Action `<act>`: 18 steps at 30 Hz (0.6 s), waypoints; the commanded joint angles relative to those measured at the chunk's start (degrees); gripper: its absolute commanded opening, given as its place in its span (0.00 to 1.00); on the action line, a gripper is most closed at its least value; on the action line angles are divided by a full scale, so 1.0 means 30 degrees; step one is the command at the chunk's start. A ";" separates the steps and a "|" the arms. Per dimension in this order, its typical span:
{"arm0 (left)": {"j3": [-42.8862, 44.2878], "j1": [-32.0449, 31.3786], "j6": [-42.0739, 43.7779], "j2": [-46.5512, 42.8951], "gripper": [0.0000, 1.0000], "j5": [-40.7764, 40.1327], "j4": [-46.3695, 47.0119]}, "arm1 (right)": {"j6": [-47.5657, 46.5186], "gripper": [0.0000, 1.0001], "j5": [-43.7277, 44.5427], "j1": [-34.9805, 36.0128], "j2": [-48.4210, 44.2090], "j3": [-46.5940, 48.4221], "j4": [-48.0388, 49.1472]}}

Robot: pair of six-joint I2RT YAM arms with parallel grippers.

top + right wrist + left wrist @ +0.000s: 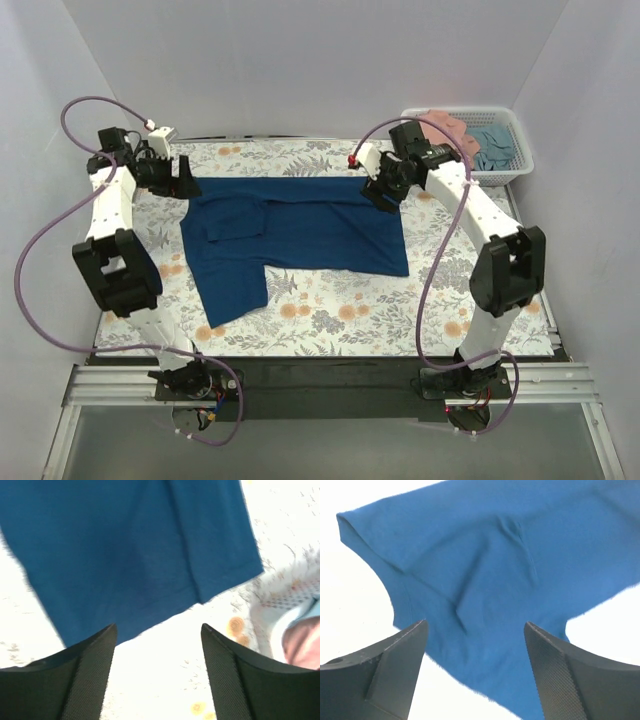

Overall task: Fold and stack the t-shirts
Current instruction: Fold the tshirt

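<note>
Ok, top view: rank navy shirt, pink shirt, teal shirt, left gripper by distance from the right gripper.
1. navy shirt, corner right by the right gripper.
2. pink shirt, left side of the basket.
3. teal shirt, basket's right side.
4. left gripper, far left.

A flat white cloth printed with orange and grey flowers is spread over the table. A white plastic lattice basket is set at two o'clock.

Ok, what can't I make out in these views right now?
- Top view: pink t-shirt and teal t-shirt in the basket, too small to judge folds.
- Left wrist: table around the navy t-shirt washed out white.
- Right wrist: basket blurred, cut by the right edge.
</note>
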 commanded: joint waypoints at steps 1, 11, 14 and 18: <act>-0.2568 0.0314 0.6288 -0.2305 0.75 0.1167 -0.3831 | -0.0565 0.72 -0.1047 0.0188 -0.0947 -0.3128 -0.1585; -0.8814 0.0196 0.8829 -0.5415 0.61 0.0198 -0.3866 | -0.0917 0.50 -0.0610 0.1038 -0.2036 -0.8497 -0.0827; -0.9255 0.0080 0.8389 -0.5561 0.60 0.0199 -0.3631 | -0.0916 0.47 -0.0053 0.1243 -0.2006 -0.9524 -0.0034; -0.9870 -0.0096 0.8125 -0.6000 0.60 -0.0123 -0.3132 | -0.0945 0.47 0.0329 0.1390 -0.1861 -1.0315 0.0434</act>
